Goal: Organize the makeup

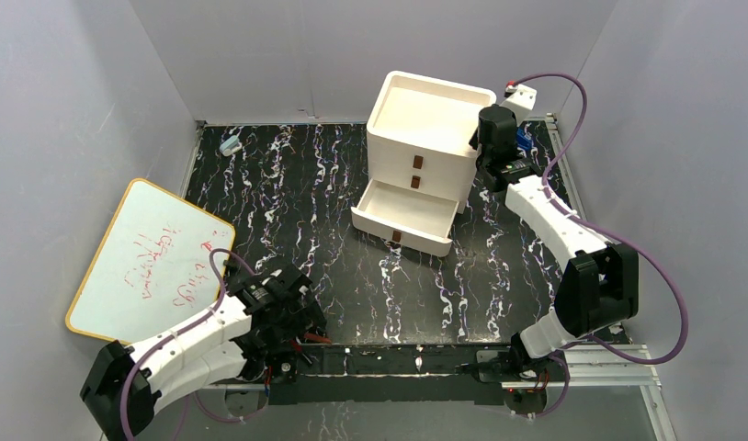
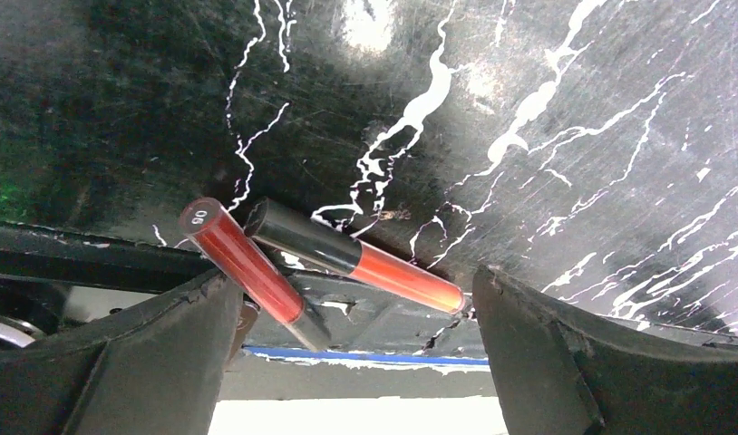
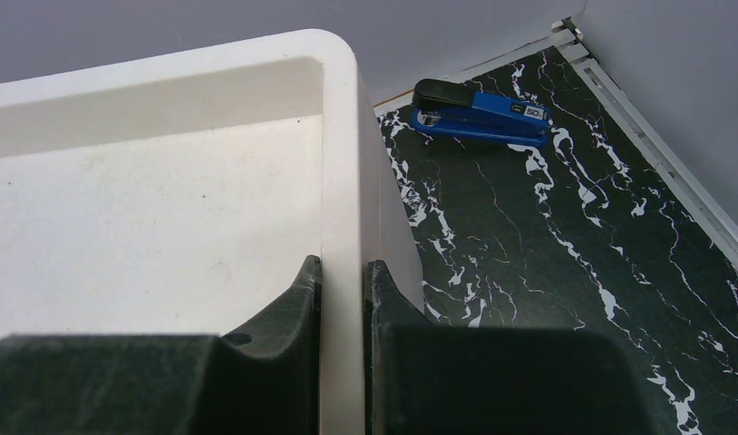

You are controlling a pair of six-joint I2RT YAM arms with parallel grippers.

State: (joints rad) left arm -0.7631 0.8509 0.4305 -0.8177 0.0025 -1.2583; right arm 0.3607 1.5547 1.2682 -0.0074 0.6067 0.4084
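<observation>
Centrally, black white-veined tabletop [image 1: 352, 184], grey walls [image 1: 67, 110]. L hand [image 2: 356, 279] wide open, empty, astride two black-and-red makeup tubes [image 2: 252, 272], lower centre; R hand [image 3: 343, 267] pinching white box [image 3: 341, 136] rim.

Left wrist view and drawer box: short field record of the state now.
makeup: red-and-black tube marked 06 and a second red-and-black tube, on the black marble table at its near edge, splayed in a V
left gripper: open, straddling both tubes
right gripper: shut on top-tray side wall of the white three-drawer box
bottom drawer: pulled open, looks empty
</observation>
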